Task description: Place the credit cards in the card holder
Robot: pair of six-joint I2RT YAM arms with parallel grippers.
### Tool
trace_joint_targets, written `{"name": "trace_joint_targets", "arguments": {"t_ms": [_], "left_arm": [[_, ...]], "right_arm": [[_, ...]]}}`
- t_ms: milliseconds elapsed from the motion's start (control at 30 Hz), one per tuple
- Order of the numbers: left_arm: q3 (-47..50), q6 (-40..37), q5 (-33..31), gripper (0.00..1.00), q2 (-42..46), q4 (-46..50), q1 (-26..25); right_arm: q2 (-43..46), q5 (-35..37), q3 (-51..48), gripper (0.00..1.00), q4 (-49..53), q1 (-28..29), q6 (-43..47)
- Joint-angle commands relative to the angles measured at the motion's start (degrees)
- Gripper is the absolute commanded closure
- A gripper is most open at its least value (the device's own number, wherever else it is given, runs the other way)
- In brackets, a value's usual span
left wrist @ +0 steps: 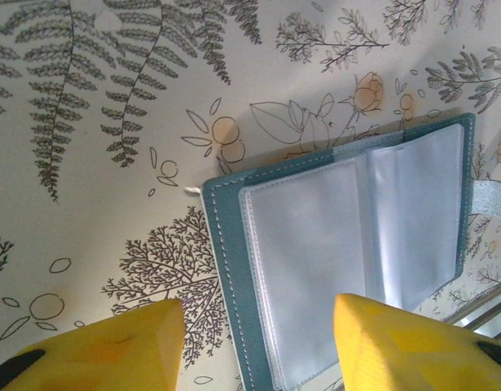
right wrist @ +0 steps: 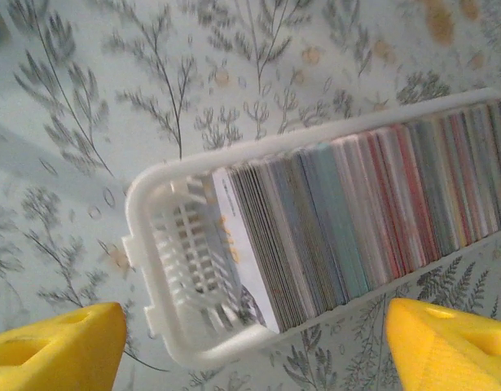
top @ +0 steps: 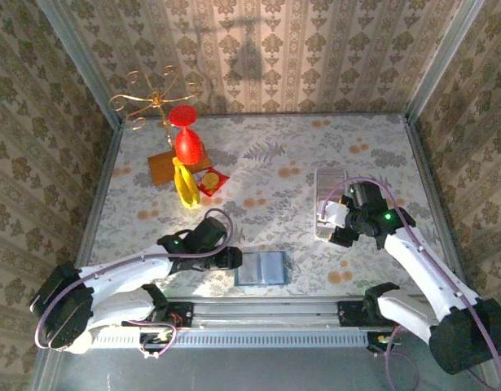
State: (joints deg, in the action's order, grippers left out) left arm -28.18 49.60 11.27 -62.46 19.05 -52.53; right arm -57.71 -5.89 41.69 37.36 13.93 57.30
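Far left: banana (top: 184, 186) and red goblet (top: 186, 137), well clear of the job. The left gripper (left wrist: 258, 326) hung low over the near table edge, jaws partly apart, nothing between them. The card holder (left wrist: 226, 244) lay flat just right of it, opened out, with the clear sleeves up and looking empty. On the right, the right gripper (right wrist: 254, 342) hovered over the near end of the white tray (right wrist: 144, 212), jaws wide and straddling it, nothing gripped. The credit cards (right wrist: 340, 220) stood on edge, packed tight in the tray.

Step, I'd say: lining up the first card pick, none loaded yet. Next move needs one card pinched off the stack end without dragging its neighbours.
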Motion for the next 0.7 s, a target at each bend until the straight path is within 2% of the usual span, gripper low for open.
{"name": "trace_joint_targets", "arguments": {"t_ms": [0,167,433,667], "left_arm": [[-1.86,-1.75,-0.74,0.47,0.65,1.99,-0.17],[-1.39,-1.44,-0.29,0.46,1.45,2.18,0.76],[0.65,-0.21,0.95,0.46,3.16,1.53,2.41],[2.51,0.97,1.03,0.47,6.01,1.66,3.95]], "right_arm": [[-2.28,1.20,-1.33,0.15,-5.92,-1.10,8.61],[-7.14,1.35,-1.71,0.14,-12.23,-1.79,10.93],[-12.68,-1.64,-0.01,0.14,-11.19,-2.17,17.37],[-15.31,-0.29,-0.99,0.13,-15.35,-2.21,18.93]]}}
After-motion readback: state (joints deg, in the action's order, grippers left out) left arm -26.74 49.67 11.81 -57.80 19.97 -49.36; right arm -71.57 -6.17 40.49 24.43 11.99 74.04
